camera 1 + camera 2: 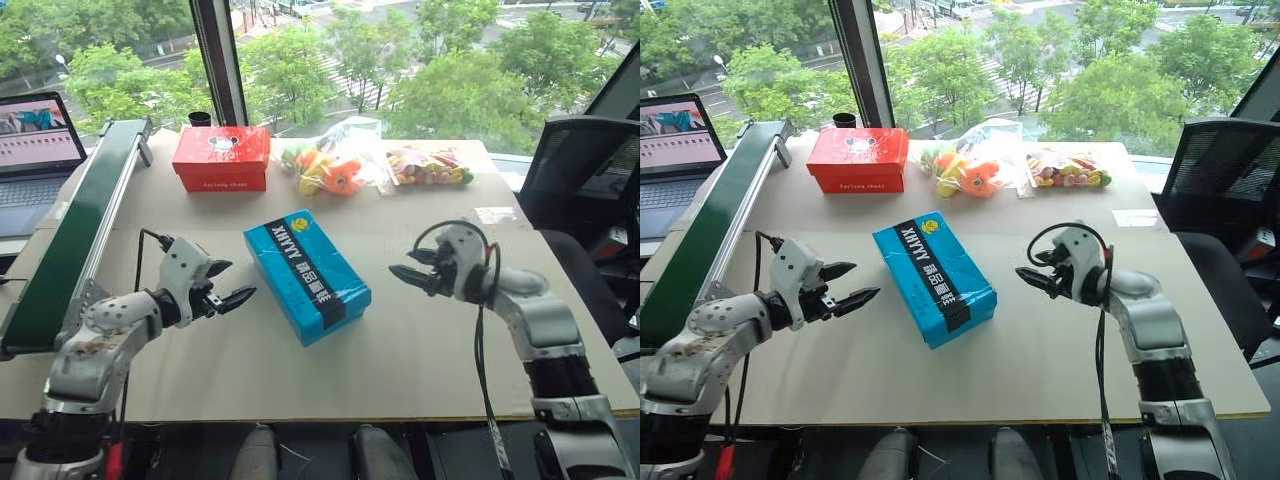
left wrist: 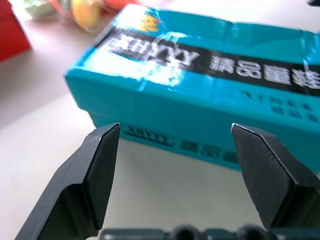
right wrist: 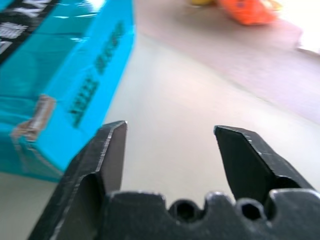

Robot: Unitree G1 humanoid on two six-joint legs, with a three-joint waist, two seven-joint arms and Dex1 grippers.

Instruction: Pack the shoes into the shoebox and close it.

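Left eye view has your shoebox [image 1: 306, 276] mid-frame on the worktop [image 1: 420, 350], lid down, so I'd guess the shoes are already inside and you're basically done. Left hand [image 1: 226, 286] sits just left of it, right hand [image 1: 411, 270] off to its right, both spread wide, holding and touching nothing
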